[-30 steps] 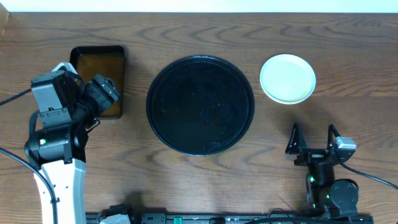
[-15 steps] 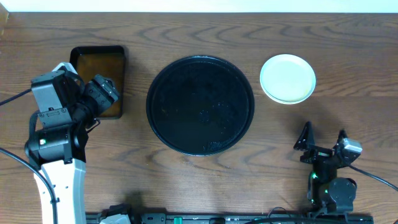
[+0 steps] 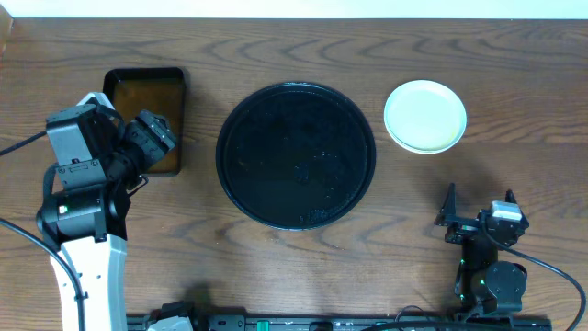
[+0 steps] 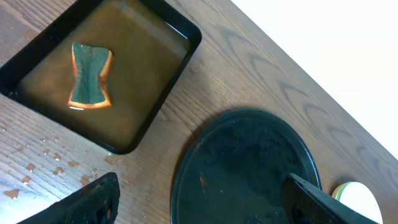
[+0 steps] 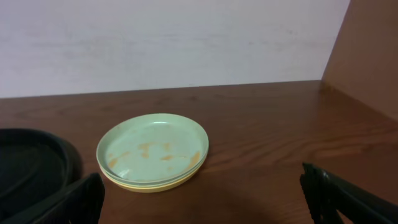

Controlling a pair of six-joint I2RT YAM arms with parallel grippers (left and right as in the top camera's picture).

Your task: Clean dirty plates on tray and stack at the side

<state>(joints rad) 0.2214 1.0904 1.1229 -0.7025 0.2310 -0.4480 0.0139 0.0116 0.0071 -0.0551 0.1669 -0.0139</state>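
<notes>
The round black tray (image 3: pixel 296 154) lies mid-table with no plate on it; in the left wrist view the tray (image 4: pixel 249 162) shows a few orange specks. The plates (image 3: pixel 424 116) sit stacked on the table to its right. In the right wrist view the stack (image 5: pixel 152 151) has a mint plate on top with faint orange smears and a yellow one at the bottom. My left gripper (image 3: pixel 154 138) hovers open by the rectangular tray, its fingers (image 4: pixel 93 199) wide apart. My right gripper (image 3: pixel 478 207) stands open near the front edge, short of the stack, holding nothing.
A rectangular black tray (image 3: pixel 147 92) of brownish liquid sits at the left, with a green-and-orange sponge (image 4: pixel 91 76) lying in it. Water drops (image 4: pixel 37 162) speckle the wood beside it. A white wall bounds the table's far edge.
My right gripper has drawn back toward the front edge and shifted slightly right, still open. The left arm and the plates have not moved.
</notes>
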